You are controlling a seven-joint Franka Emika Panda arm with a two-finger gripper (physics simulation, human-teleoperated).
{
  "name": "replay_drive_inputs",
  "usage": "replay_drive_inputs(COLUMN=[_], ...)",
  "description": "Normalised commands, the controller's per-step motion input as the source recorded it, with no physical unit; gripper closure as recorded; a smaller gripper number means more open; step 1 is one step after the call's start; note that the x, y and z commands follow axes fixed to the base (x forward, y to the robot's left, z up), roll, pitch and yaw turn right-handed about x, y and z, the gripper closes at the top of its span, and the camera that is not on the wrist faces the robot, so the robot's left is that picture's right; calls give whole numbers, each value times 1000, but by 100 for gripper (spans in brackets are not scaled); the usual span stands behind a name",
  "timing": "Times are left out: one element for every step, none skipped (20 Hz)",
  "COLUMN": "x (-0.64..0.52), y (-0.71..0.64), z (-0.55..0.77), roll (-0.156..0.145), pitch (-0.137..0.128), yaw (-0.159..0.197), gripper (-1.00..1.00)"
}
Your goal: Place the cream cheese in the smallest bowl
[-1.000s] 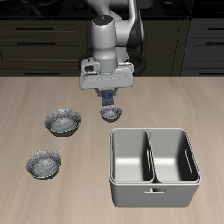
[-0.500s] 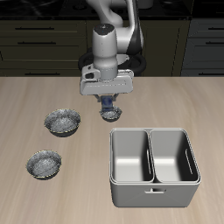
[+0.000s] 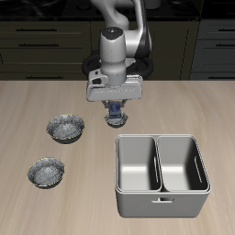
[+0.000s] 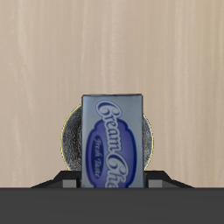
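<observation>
Reading from the exterior view's left, two larger speckled bowls (image 3: 66, 127) (image 3: 46, 171) sat apart from the action. The gripper (image 3: 116, 108) hung directly over the smallest bowl (image 3: 117, 118), clamped on the cream cheese (image 4: 113, 142); the wrist view showed the box centred above the bowl's rim (image 4: 68, 140), an alignment presumably chosen so that release would drop it inside. Nearer the front edge stood a double steel tub (image 3: 162, 174). The surface was a pale wooden table (image 3: 202, 101), backed by dark cabinets (image 3: 41, 39).
</observation>
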Motion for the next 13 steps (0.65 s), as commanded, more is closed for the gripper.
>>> replay_drive_inputs(x=[-71,-148,-170,-68,-55,-115,70,-194,-20,-128,-22,-87,-156], y=[44,232,220,121,126,98,40,80,79,62,56,31,96], z=[27,153,133,141,125,86,11,100,59,100,125,186,279], roll=[25,30,66,0,-17,41,0,6,-6,17,-7,-33,15], pitch=[15,-35,-4,-38,-52,1,0,-6,-21,-39,-15,-8,-66], yaw=[-33,19,-27,35,22,-31,0,-10,4,36,-13,-94,-12], gripper=[-100,-100,-100,-100,-100,-100,-100,-100,-100,-100,-100,-100,-100])
